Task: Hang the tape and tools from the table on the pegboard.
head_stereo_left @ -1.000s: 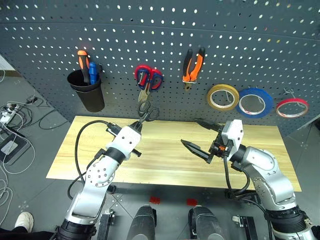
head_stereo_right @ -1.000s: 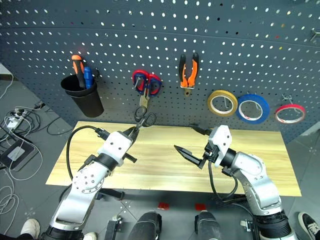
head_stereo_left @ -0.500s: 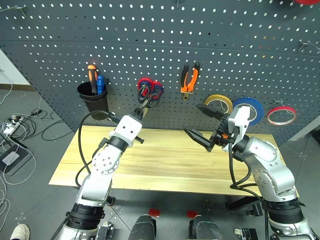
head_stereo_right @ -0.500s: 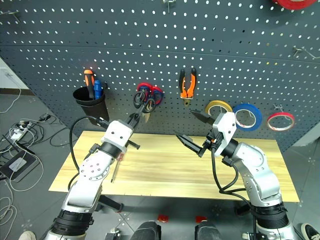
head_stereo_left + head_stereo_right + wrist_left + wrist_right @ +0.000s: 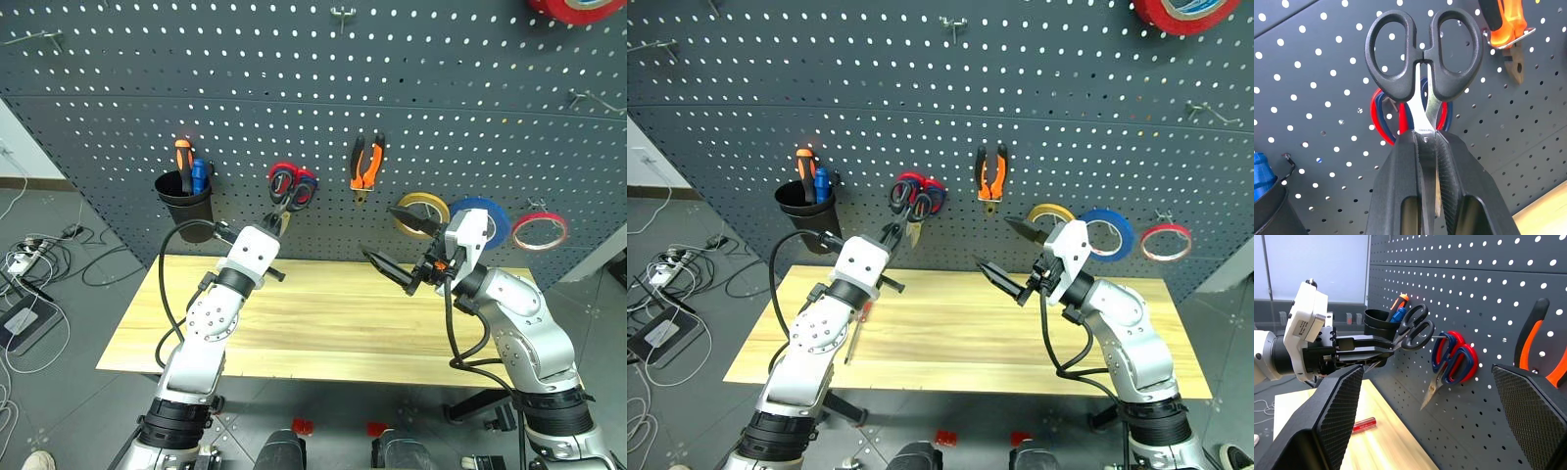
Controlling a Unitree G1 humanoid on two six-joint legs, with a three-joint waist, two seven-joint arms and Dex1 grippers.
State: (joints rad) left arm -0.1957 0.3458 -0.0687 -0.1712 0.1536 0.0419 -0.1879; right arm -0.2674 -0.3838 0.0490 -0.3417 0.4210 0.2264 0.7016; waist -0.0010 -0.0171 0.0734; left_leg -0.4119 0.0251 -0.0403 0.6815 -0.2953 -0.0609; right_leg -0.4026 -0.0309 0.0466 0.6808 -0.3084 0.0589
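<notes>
My left gripper (image 5: 266,228) is shut on the steel blades of the black-handled scissors (image 5: 1422,49). Their handles point up at the pegboard (image 5: 294,78), just in front of the hanging red-handled scissors (image 5: 1382,122). Between the two arms my right gripper (image 5: 379,232) hovers open and empty above the table (image 5: 323,333). The orange-and-black pliers (image 5: 366,164) hang on a hook. At the right of the board hangs the red-rimmed tape (image 5: 539,231). A red-handled screwdriver (image 5: 1364,424) lies on the table under my left arm.
A black cup (image 5: 184,199) with orange and blue screwdrivers hangs at the left of the board. The yellow roll (image 5: 419,213) and the blue roll (image 5: 487,217) hang behind my right gripper. Another red roll (image 5: 578,8) sits at the top right. Cables lie on the floor at left.
The whole view has tilted upward, which is the camera moving. My left gripper has carried the black scissors slightly up and closer to the board, by the red scissors. The right gripper stays open.
</notes>
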